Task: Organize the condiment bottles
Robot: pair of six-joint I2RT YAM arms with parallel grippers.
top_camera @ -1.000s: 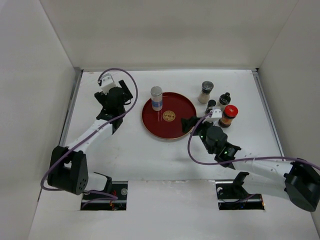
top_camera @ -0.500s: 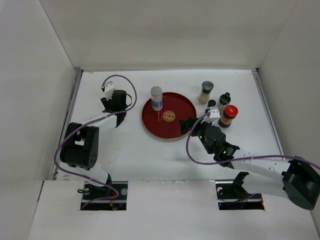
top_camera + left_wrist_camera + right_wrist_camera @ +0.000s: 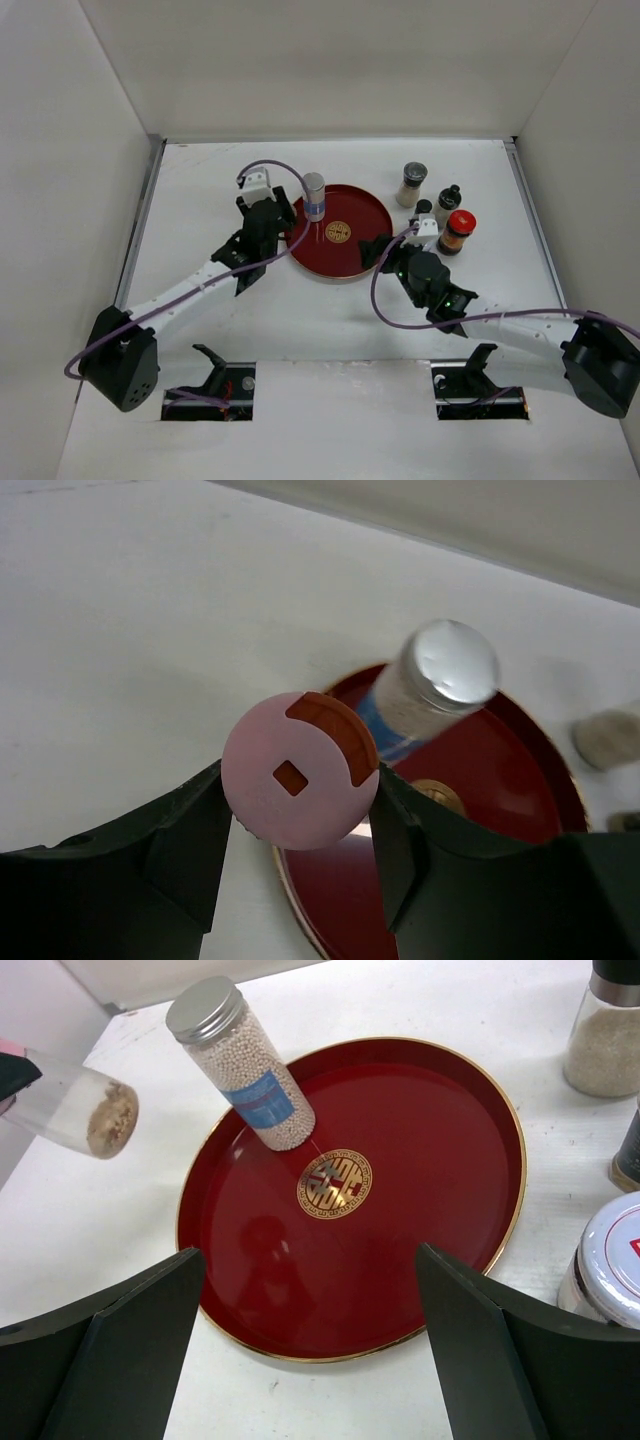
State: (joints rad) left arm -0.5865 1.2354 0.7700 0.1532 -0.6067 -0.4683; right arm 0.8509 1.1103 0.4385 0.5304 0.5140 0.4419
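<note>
**A:** What do we have, biggest first?

**B:** The white table (image 3: 330, 325). On it is the round red lacquer tray (image 3: 352, 258), with a gold emblem (image 3: 335, 1182) at its middle. We see an ornament there, with no words we can read.

**A:** And in the tray?

**B:** One silver-capped clear jar (image 3: 250, 1070), full of small white beads, stands in the tray's upper left. Its blue label (image 3: 262, 1100) has print too small for us to read.

**A:** The grippers?

**B:** The left gripper (image 3: 298, 792) has its fingers clamped on the pink-capped clear bottle (image 3: 75, 1110). That bottle holds brown powder and hangs tilted just off the tray's left rim, near the bead jar but apart from it. The right gripper (image 3: 310, 1360) hovers over the tray's lower edge, fingers spread wide with nothing between them.

**A:** The other bottles?

**B:** They are right of the tray, on the table. We count a dark-capped shaker of pale grains (image 3: 411, 184), a red-capped jar (image 3: 460, 232), a small dark bottle with a black cap (image 3: 450, 200) and a smaller black-topped bottle (image 3: 423, 208). In the right wrist view a white lid (image 3: 612, 1265) at the lower right shows red print, cropped and unreadable.

**A:** What changed?

**B:** Half a second ago the left gripper was at the table's upper left, well apart from the tray. Now it is beside the rim. We see the right arm and the standing bottles where they were.
</note>
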